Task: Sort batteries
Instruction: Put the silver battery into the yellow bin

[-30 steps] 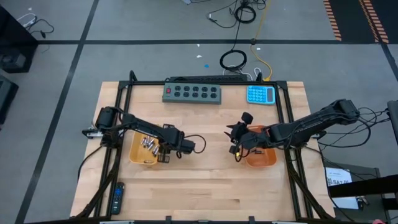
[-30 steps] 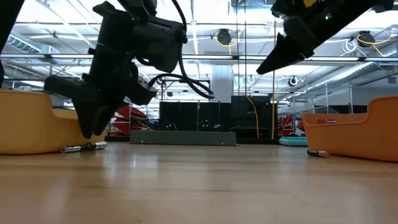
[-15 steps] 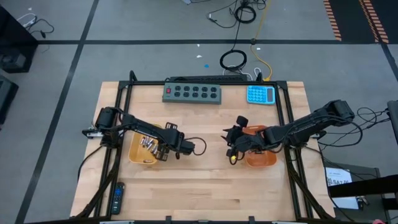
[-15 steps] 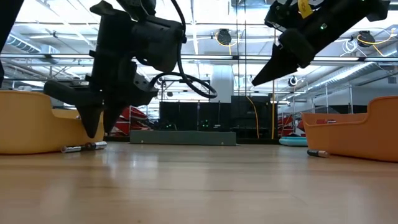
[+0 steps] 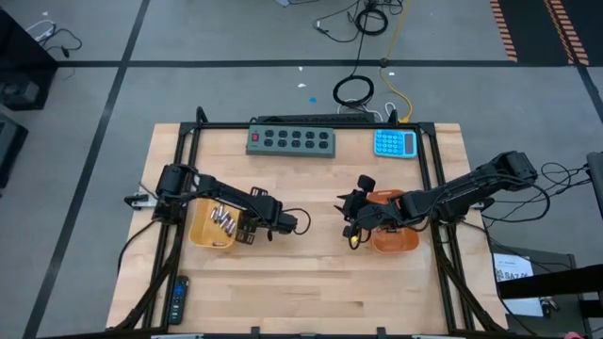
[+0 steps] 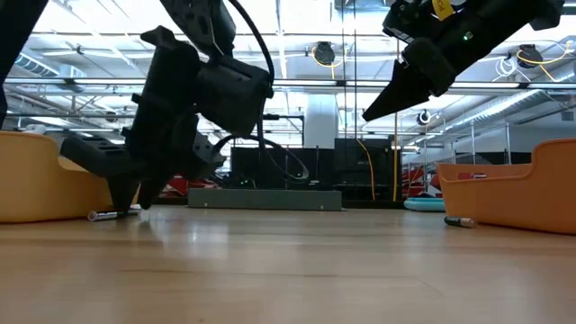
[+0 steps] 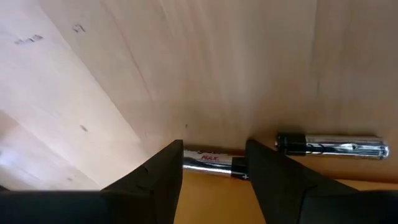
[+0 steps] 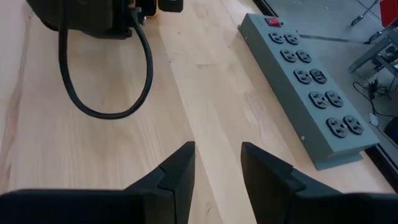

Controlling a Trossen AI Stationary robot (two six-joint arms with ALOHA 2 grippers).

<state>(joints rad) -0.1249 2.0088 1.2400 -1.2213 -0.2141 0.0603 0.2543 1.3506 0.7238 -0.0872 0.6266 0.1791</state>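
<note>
A silvery battery (image 7: 208,162) lies on the table against the yellow tray's (image 5: 200,235) wall, a second battery (image 7: 333,145) close beside it. My left gripper (image 7: 211,157) is open and low over the first one, a finger at each of its ends; in the low view the left gripper (image 6: 126,191) hangs just above the batteries (image 6: 112,214). Several batteries (image 5: 222,218) lie inside the yellow tray. My right gripper (image 5: 351,229) is open, raised above the table left of the orange tray (image 5: 398,241). One battery (image 6: 459,221) lies in front of that tray. My left gripper comes from above, pointing down, with its fingers (image 7: 158,180) along the battery's length, one at each end. Whether they touch the battery I cannot tell. The battery lies flat on the table.
A grey power strip (image 5: 291,140) and a blue calculator (image 5: 395,143) lie along the far edge. A black remote (image 5: 176,299) lies near the left front corner. Bare wood stretches between the two trays and along the near edge.
My left gripper has come down toward the table and tipped, moving toward the batteries beside the yellow tray. My right gripper has shifted a little toward the table's left and stays raised.
</note>
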